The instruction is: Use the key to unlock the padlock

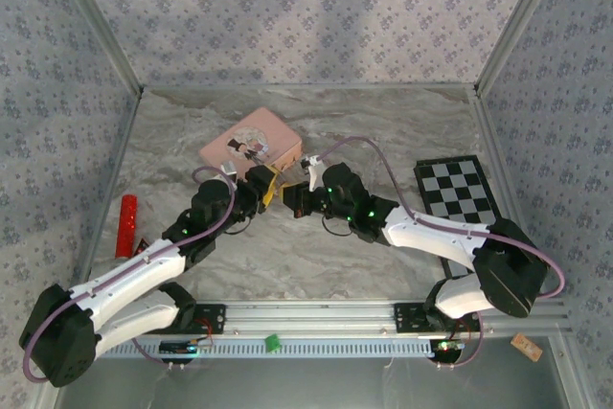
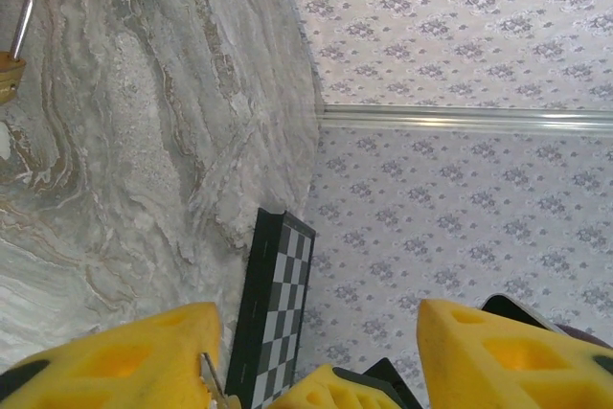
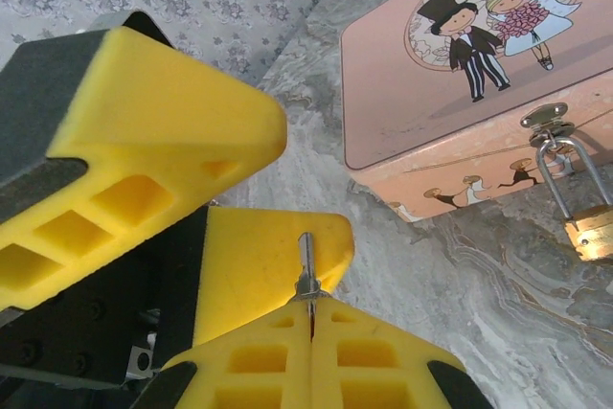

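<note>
Left tool (image 2: pixel 311 321): yellow foam fingers spread apart. Right tool (image 3: pixel 311 311): yellow fingers pressed together, pinching a small silvery metal key (image 3: pixel 306 261). Tiny brass-gold padlock (image 3: pixel 591 229): hanging by its thin shackle from the clasp (image 3: pixel 546 122) of the pink rectangular picture tin (image 3: pixel 450 93) on the grey marbled surface (image 3: pixel 460 304).

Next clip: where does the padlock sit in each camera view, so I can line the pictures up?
Top external: too small to pick out for sure; look along the near edge of the pink tin.
Left wrist: padlock cut by the left edge, upper part, under the tin's corner.
Right wrist: at the right edge, mid-height, hooked on the tin's hasp.
Shared landmark: the pink tin.
</note>
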